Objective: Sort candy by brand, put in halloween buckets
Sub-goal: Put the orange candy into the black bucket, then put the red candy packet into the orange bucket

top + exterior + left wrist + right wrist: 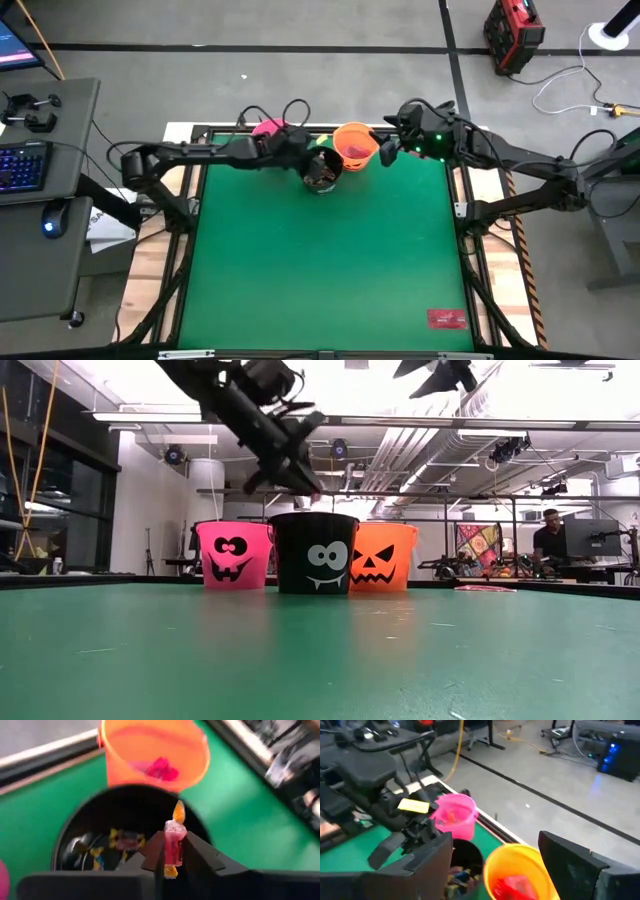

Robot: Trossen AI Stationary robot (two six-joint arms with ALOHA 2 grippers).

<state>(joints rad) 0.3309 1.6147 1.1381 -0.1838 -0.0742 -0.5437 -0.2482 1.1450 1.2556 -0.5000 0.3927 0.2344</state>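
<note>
My left gripper (172, 847) hangs over the black bucket (85, 827), shut on a small pink sweet (175, 840) with yellow twisted ends. In the low view it (285, 468) is above the black bucket's (315, 555) rim. Several wrapped sweets (122, 842) lie in the black bucket. The orange bucket (354, 143) stands just beyond it and holds red packets (161, 769). The pink bucket (268, 128) stands at the table's far edge. My right gripper (500, 851) is open, high beside the orange bucket (512, 870). A flat red packet (447, 318) lies near the table's near right corner. My left gripper pinches the pink sweet by the middle of its body (175, 834) between the two fingers (197, 854). The sweet is lifted clear above the black bucket's opening. One yellow twisted end (178, 811) sticks out past the fingertips, and the other shows farther back between the fingers.
The three buckets stand close together at the far middle of the green table (320, 270). Both arms crowd that spot. Beside the table's left are a desk with a keyboard (22, 165) and a mouse. A person (548, 532) sits in the room behind.
</note>
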